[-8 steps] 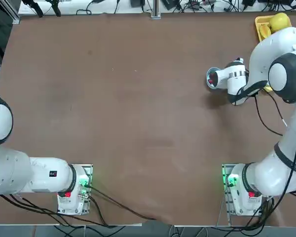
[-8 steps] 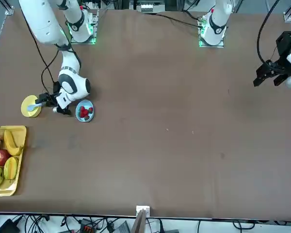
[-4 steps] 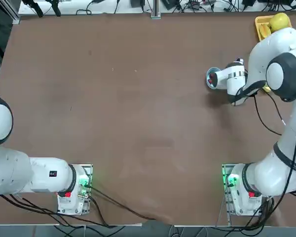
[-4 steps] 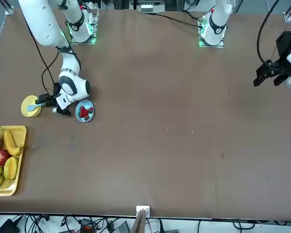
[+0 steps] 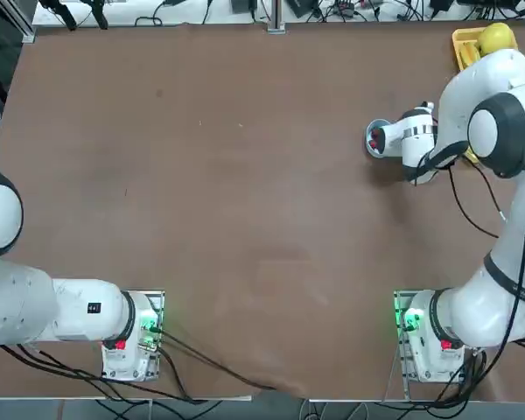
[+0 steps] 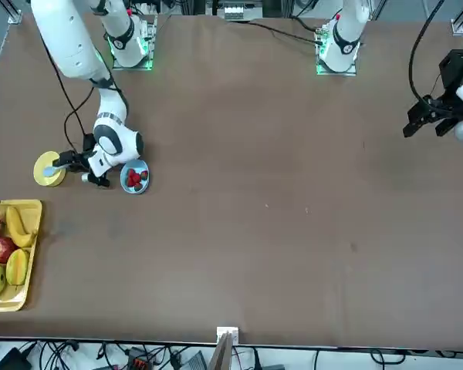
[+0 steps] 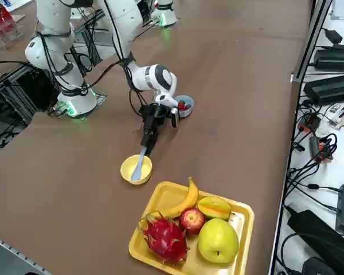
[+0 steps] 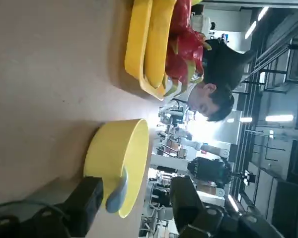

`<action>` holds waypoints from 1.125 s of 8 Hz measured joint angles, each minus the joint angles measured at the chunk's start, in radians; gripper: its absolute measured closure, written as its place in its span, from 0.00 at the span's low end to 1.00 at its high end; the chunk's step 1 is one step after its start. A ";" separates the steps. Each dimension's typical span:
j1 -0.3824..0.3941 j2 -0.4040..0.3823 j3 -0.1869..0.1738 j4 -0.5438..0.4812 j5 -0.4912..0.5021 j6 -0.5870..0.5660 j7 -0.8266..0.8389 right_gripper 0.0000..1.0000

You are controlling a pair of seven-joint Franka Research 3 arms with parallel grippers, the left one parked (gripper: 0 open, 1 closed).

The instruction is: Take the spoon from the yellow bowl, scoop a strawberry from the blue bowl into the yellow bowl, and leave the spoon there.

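- Brown tabletop (image 7: 229,74) carries a yellow fruit tray (image 7: 249,223) near the yellow bowl (image 7: 124,168).
- Right gripper (image 8: 137,199) hovers at the yellow bowl, its two fingers parted.
- Pale spoon (image 8: 118,193) rests in that bowl, handle toward the gap between them.
- Strawberries (image 6: 133,179) sit in the blue bowl (image 6: 146,166), beside the arm's wrist.

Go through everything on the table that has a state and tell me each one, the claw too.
Spoon: leaning inside the yellow bowl
Yellow bowl: upright, holding the spoon
Blue bowl: upright, holding strawberries
Fruit tray: loaded with fruit
Banana: unpeeled
Dragon fruit: whole
Right claw: open, beside the yellow bowl
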 joint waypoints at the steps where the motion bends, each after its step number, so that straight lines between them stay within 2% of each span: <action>1: 0.000 0.012 0.000 0.007 0.000 -0.011 0.002 0.18; 9: 0.000 0.031 0.000 0.022 0.000 -0.037 0.005 0.27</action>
